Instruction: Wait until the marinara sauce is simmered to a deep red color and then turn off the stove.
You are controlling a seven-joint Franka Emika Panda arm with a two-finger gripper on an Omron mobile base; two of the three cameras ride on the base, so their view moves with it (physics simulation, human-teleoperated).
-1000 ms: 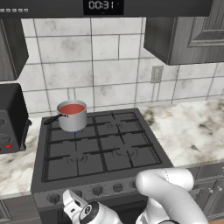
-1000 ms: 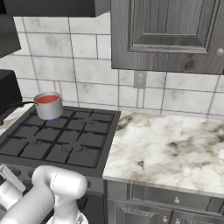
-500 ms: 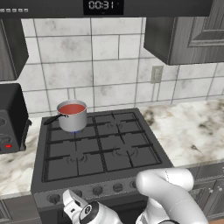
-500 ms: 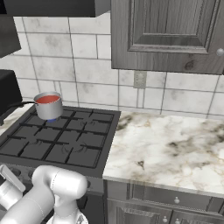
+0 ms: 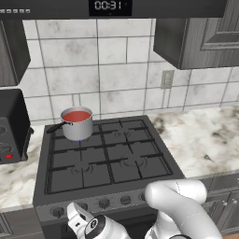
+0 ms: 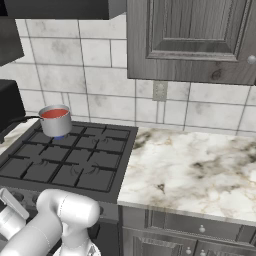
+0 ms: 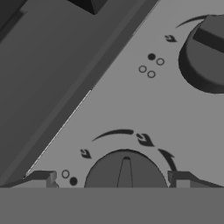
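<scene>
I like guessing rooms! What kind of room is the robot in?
A kitchen, by the look of it. There is a gas stove with a saucepan of red sauce on a back burner, a marble-look counter, and cabinets above.

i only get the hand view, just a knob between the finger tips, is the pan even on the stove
Observer: Yes. The saucepan sits on the back left burner of the stove, its dark handle pointing left.
Operator: what colour is the sauce
Observer: The marinara sauce looks orange-red, not a deep red.
Operator: burner lit?
Observer: In the right base view there is a blue glow under the saucepan, so it looks lit.
Operator: where is my hand on the panel
Observer: The gripper is low at the front left of the stove, jaws open either side of a knob, not closed on it.
</scene>
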